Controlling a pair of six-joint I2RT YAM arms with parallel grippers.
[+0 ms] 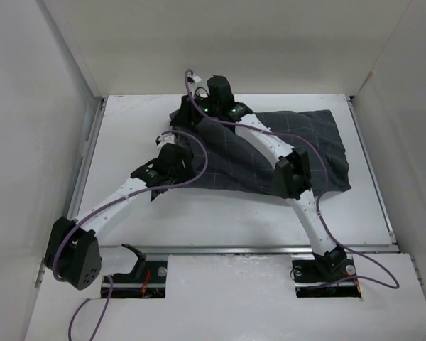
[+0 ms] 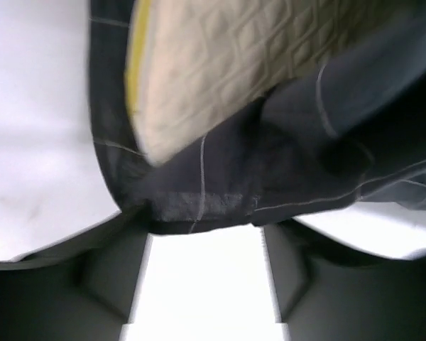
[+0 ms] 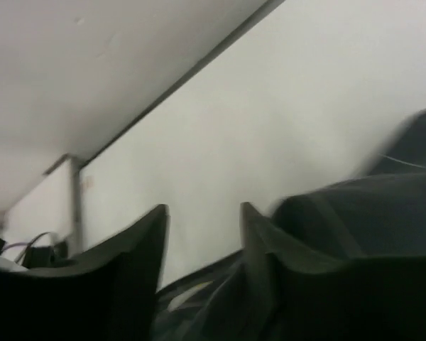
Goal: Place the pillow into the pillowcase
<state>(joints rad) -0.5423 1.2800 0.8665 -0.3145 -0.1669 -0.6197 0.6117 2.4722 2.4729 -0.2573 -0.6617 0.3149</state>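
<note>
The dark grey checked pillowcase (image 1: pixel 291 142) lies rumpled across the middle and right of the white table. In the top view the pillow is hidden inside it. In the left wrist view the cream quilted pillow (image 2: pixel 220 64) with its yellow edge shows inside the pillowcase mouth (image 2: pixel 199 202). My left gripper (image 1: pixel 176 148) is at the case's left end. Its jaws (image 2: pixel 206 231) are wide apart, with the hem lying just across the fingertips. My right gripper (image 1: pixel 190 103) is at the case's far left corner. It is open (image 3: pixel 201 209), with pillowcase fabric (image 3: pixel 369 213) against its right finger.
White walls close in the table (image 1: pixel 128 206) at the back and on both sides. A metal rail (image 1: pixel 85 160) runs along the left edge. Purple cables loop along both arms. The right arm's elbow (image 1: pixel 295 174) hangs over the pillowcase.
</note>
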